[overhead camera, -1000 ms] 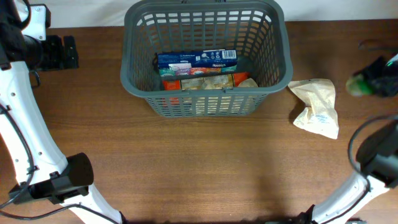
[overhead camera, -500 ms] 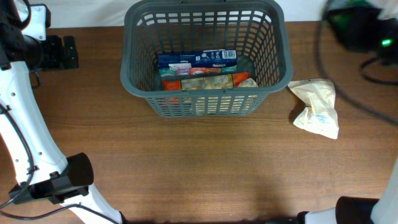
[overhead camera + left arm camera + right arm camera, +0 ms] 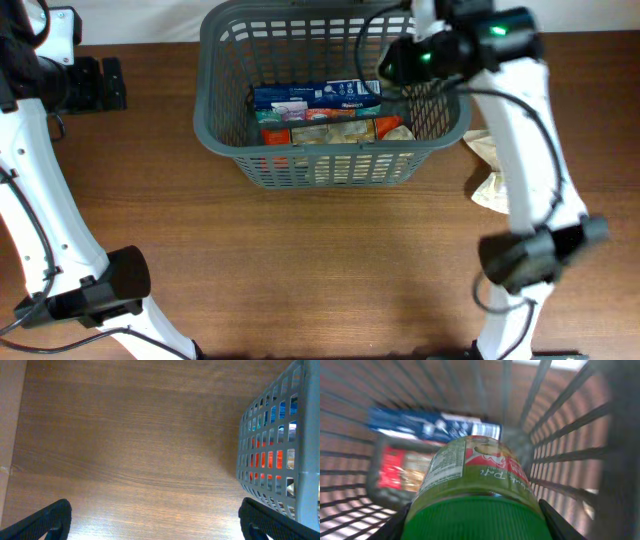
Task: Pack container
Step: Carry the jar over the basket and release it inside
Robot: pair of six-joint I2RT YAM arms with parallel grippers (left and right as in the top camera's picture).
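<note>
The right gripper (image 3: 400, 62), out at the right edge a second ago, now hangs over the container (image 3: 330, 168) at upper centre, pinching one green-lidded can (image 3: 472, 485). Inside lie one blue box (image 3: 315, 95) and one orange packet (image 3: 335, 130). One cream bag (image 3: 487, 148) lies just right of it. The left gripper (image 3: 157, 522), upper left, is spread.

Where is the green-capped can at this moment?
The right gripper holds the can over the inside of the basket, near its right wall; in the right wrist view the blue box lies just beyond it.
</note>
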